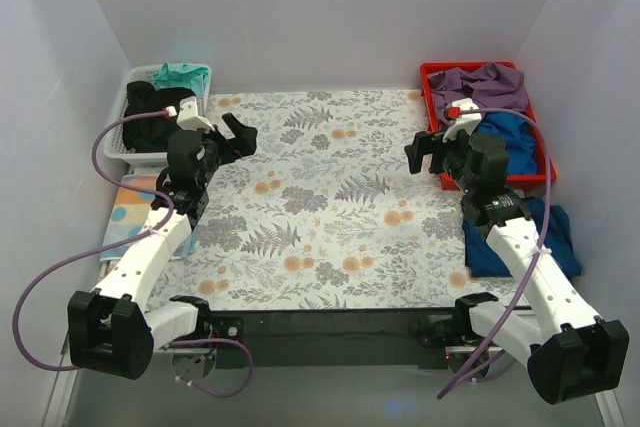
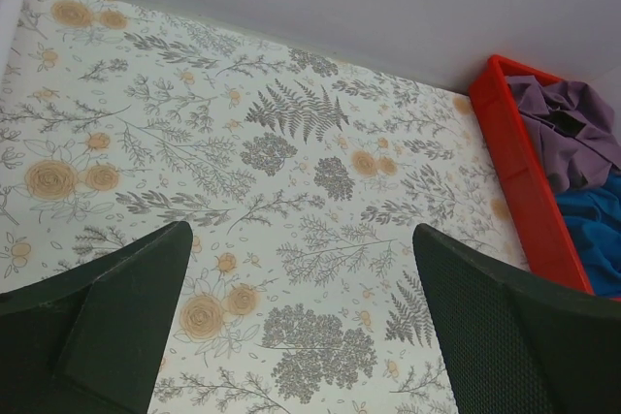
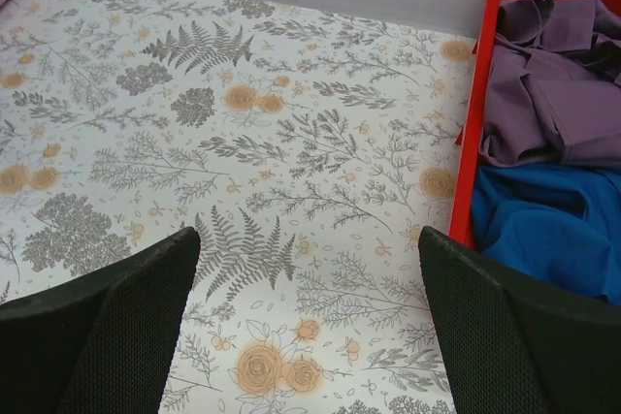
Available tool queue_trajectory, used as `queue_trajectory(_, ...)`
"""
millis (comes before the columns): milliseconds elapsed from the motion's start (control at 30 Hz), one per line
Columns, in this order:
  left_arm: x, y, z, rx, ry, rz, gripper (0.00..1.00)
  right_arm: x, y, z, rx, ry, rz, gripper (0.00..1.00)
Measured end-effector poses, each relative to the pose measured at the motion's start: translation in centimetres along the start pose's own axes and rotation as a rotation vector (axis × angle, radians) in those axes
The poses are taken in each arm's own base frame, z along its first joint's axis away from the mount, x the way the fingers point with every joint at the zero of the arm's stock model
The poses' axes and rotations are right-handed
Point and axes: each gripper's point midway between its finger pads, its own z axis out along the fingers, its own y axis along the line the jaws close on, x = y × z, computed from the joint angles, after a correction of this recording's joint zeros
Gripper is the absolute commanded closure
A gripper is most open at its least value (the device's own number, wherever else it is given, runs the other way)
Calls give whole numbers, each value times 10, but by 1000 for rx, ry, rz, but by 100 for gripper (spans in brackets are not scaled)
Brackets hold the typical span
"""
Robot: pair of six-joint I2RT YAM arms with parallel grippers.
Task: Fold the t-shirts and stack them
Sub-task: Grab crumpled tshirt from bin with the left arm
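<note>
Backdrop and containers
A grey-and-orange floral sheet [image 1: 330, 207] fills the middle of the frame; a red bin [image 1: 427, 87] sits upper right, a white basket [image 1: 114, 132] upper left, and a pale dotted cloth [image 1: 125, 212] just below that basket at the left edge.

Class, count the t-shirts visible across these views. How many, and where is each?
5. A purple t-shirt and blue t-shirt in the red tray; dark blue t-shirt lying beside the right arm; black t-shirt and teal t-shirt in the white basket. Others may lie hidden underneath.
</note>
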Motion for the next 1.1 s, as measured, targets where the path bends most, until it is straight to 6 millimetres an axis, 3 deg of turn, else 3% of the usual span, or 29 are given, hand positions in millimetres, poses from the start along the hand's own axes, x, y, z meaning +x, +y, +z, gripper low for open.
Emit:
queue_trajectory(167, 5, -5, -3, 18, 0, 10, 3, 4, 0, -1, 0, 8, 0, 2)
queue_trajectory(400, 5, 3, -5, -23, -18, 26, 3, 13, 3, -1, -19, 30, -3, 2)
queue_trajectory(500, 6, 13, 2, -74, -21, 30, 3, 20, 5, 1, -33, 56, 3, 2)
queue_trajectory(633, -3, 32, 27, -196, -15, 37, 2, 34, 10, 7, -58, 100, 21, 1)
queue_trajectory(800, -45, 65, 63, -319, -54, 15, 2, 48, 14, 8, -75, 118, 48, 2)
queue_trajectory(900, -65, 98, 74, -395, -81, -13, 15, 57, 15, 9, -80, 125, 52, 2)
queue_trajectory(1000, -69, 128, 91, -458, -73, -28, 18, 62, 15, 11, -79, 129, 52, 1)
queue_trajectory(1100, -58, 153, 113, -497, -37, -43, 18, 64, 14, 14, -73, 132, 54, 2)
